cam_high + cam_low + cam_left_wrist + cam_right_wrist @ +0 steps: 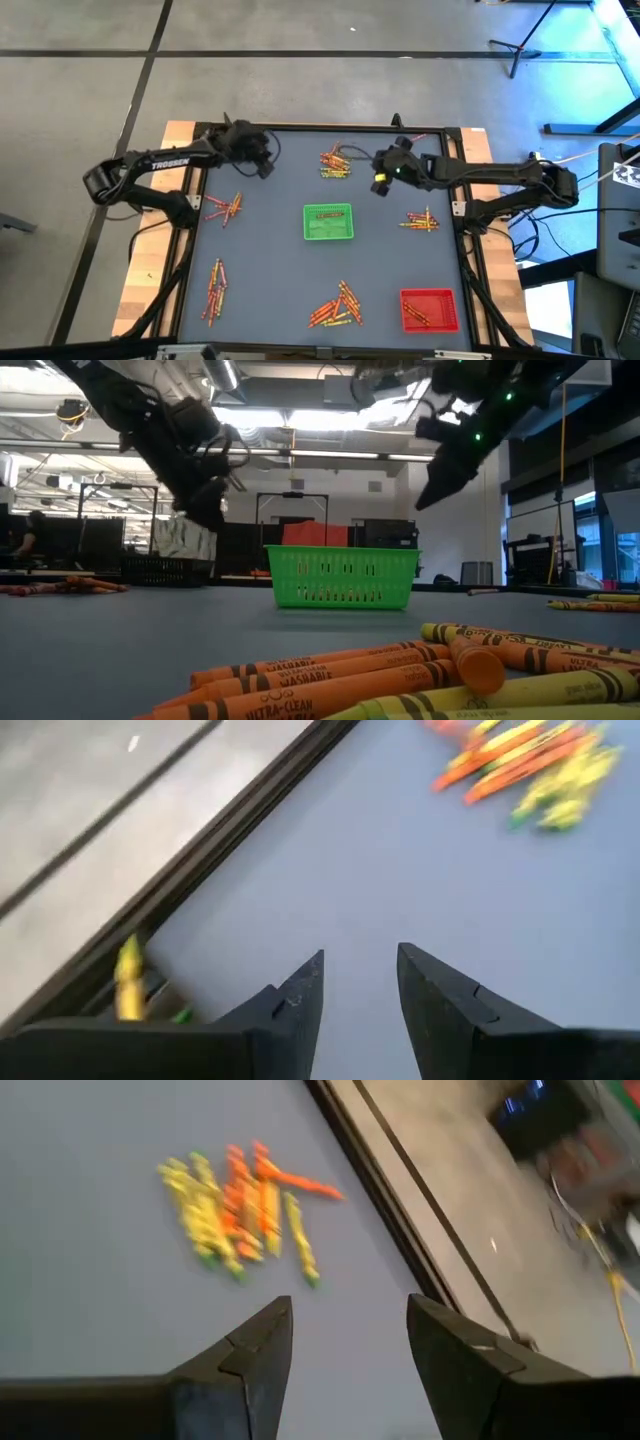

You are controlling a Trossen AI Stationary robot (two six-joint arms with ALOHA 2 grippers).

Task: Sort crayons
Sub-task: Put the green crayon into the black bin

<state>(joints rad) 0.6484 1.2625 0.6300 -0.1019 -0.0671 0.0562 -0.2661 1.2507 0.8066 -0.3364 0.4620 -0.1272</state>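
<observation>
Both jaws part-open, empty | crayons btwn arms | green tray ctr | red tray corner

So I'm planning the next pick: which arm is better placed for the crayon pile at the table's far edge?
Probably the right. Its open pincer hovers just beside the far pile of thin orange and yellow crayons; the left pincer, also open, hangs farther off.

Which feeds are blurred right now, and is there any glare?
Left wrist view: the crayon pile is smeared by motion blur, the jaws sharper. Right wrist view: its crayon pile is likewise soft. Low view: bright ceiling lights glare behind the green basket, leaving both arms dark. High view: a blue cast at the right edge.
</observation>
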